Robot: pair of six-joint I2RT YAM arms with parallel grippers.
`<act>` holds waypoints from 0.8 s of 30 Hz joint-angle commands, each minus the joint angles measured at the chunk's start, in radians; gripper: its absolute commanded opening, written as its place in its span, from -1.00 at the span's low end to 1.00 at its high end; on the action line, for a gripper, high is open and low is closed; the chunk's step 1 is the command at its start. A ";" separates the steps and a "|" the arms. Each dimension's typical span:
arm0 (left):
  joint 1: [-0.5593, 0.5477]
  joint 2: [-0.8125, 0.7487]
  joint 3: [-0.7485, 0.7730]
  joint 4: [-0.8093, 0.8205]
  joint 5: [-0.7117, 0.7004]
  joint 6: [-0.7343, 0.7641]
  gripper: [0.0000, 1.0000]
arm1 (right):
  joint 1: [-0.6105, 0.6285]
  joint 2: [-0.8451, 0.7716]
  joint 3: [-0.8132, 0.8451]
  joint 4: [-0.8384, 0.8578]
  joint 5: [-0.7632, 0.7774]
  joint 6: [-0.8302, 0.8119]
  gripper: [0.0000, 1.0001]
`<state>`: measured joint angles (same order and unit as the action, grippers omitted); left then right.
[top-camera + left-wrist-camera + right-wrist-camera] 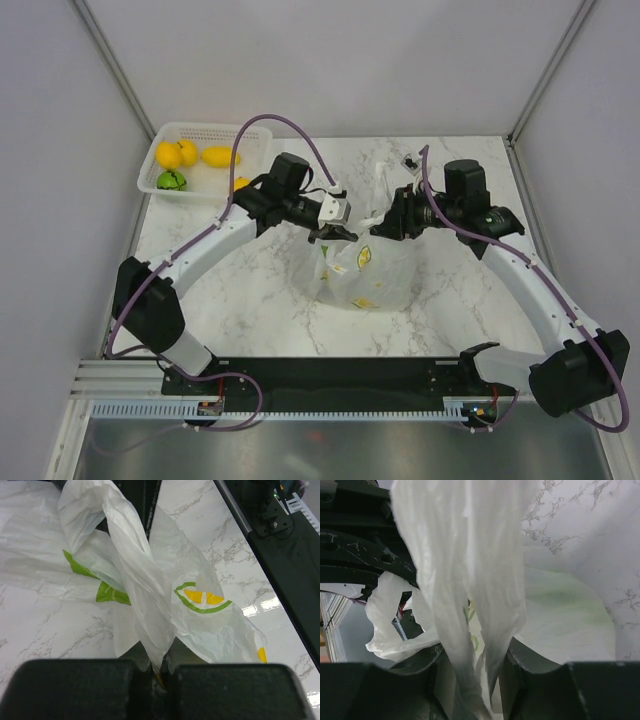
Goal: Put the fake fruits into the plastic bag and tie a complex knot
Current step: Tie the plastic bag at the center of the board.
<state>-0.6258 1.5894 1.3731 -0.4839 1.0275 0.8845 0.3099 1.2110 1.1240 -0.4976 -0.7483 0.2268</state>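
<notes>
A thin white plastic bag [365,275], printed with yellow lemon slices and green leaves, is seen standing bulged near the middle of a marble-patterned bench [250,300]. It is flanked by two robot arms whose claws meet just above its top. The left claw [338,232] is clamped on a twisted strip of the bag's white plastic; in the left wrist view this strip is pinched between the fingers [225,690] and rises away from them. The right claw [380,222] is parted, and a gathered band of the bag's plastic is seen running loosely through the gap between its fingers [545,695]. What lies inside the bag cannot be made out through the plastic. At the far left corner of the bench a white perforated basket [200,126] is placed, well apart from the bag. Three yellow lemons [221,156] and one green fruit [171,180] are held in it, and another yellow piece is partly hidden behind the left arm.
</notes>
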 commanded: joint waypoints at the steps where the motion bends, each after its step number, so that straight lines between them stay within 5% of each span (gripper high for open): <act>1: -0.017 -0.078 -0.042 0.001 -0.026 0.062 -0.95 | -0.006 0.013 0.033 0.013 0.026 0.025 -0.23; 20: -0.054 -0.094 -0.066 -0.024 -0.058 0.093 -0.95 | -0.017 0.070 0.135 0.039 0.041 0.068 -0.15; 24: -0.054 -0.074 -0.042 -0.033 -0.081 0.094 -0.95 | -0.015 0.071 0.122 0.080 -0.031 0.091 0.19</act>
<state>-0.6704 1.5085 1.2930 -0.5011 0.9699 0.9268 0.2970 1.2797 1.2190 -0.4736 -0.7097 0.2989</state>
